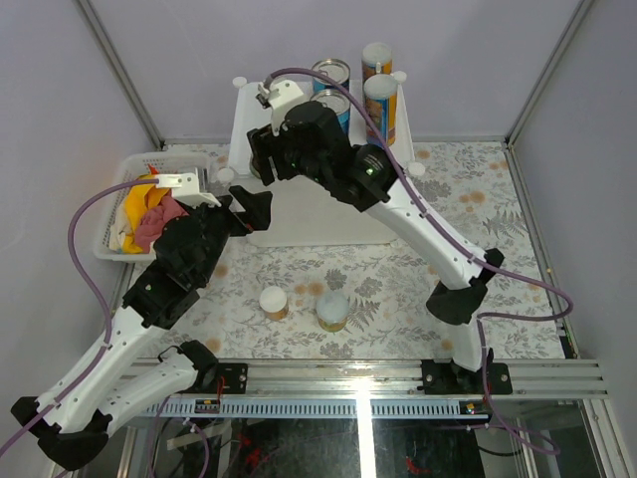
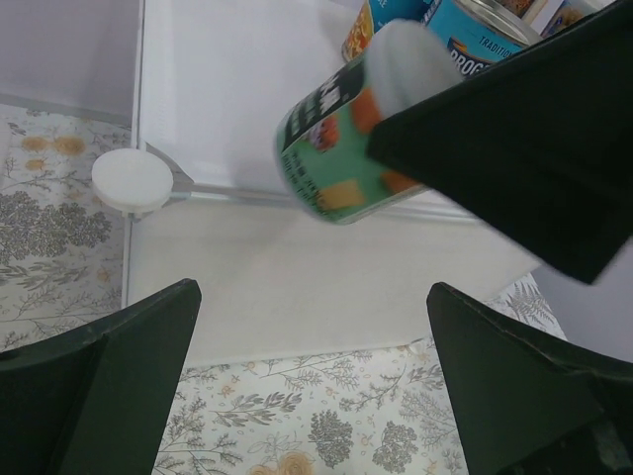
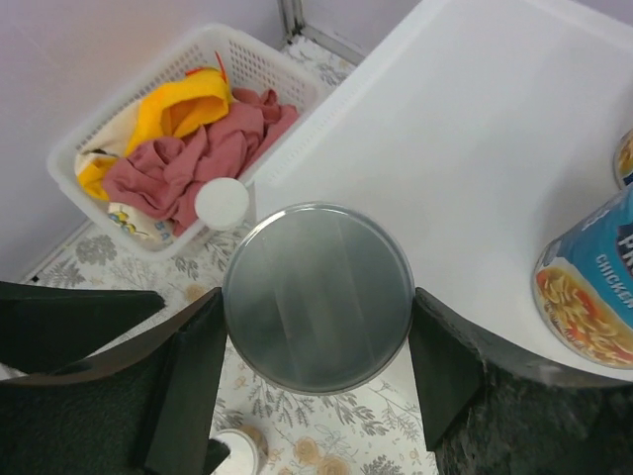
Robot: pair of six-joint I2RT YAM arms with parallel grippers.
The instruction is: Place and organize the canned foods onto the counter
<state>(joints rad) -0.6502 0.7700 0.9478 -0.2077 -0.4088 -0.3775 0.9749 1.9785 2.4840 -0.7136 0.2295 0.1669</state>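
Top view: the counter (image 1: 311, 225) fills the upper centre, with two blue-labelled cans (image 1: 331, 75) and two tall canisters (image 1: 379, 100) at its far end. Two small jars (image 1: 274, 302) stand on the patterned table (image 1: 398, 299), lower centre. The right arm hides its load here.
Left wrist view: only here do we see the green-labelled can (image 2: 331, 158) side-on. It is tilted in the upper centre over the counter, and its label is blurred.
Right wrist view: we see that can's steel lid from above at centre. A mesh basket (image 3: 99, 139) with a pink cloth (image 3: 188, 168) sits at upper left.
Right gripper (image 3: 316, 327): partly closed, one finger pressed on each side of the green-labelled can.
Left gripper (image 2: 312, 297): jaws wide apart, nothing between them, high before the counter's near edge.
Contact: the can's base does not touch the counter.
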